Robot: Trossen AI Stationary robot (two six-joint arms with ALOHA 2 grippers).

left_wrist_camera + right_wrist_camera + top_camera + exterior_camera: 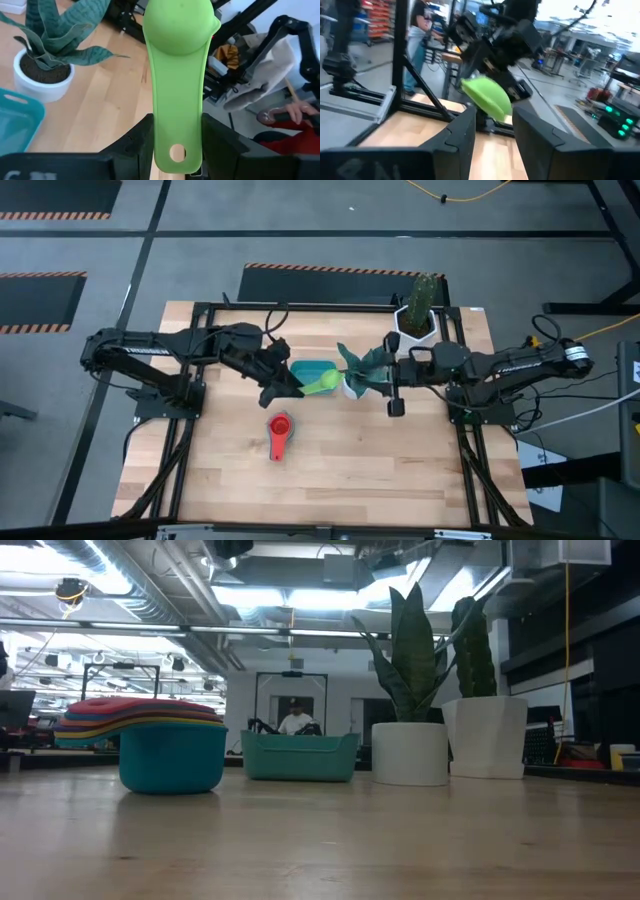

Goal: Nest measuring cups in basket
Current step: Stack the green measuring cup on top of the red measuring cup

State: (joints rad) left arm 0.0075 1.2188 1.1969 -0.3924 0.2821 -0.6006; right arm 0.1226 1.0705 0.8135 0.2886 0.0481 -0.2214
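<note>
My left gripper (298,386) holds a green measuring cup (322,383) up in the air, over the right near rim of the teal basket (308,368). The cup's bowl (180,25) points toward the table's right. A stack of nested measuring cups with a red one on top (279,432) stands on its blue bottom cup (172,757) nearer the table's front edge. My right gripper (492,142) hangs open and empty at the right of the small plant pot (355,383), facing the green cup (487,97). My left gripper pinches the green cup's handle (177,120) by its two long edges, near the free end with the hole (176,152). The fingers (142,137) come from the table's left, slanting a little downward, and lie along the handle. The cup sticks out ahead of them, lifted clear.
A small white pot with a spiky green plant (42,75) stands just right of the basket. A white pot with a cactus (418,320) stands at the far right. Bare wood lies around the stack (140,720) and along the front.
</note>
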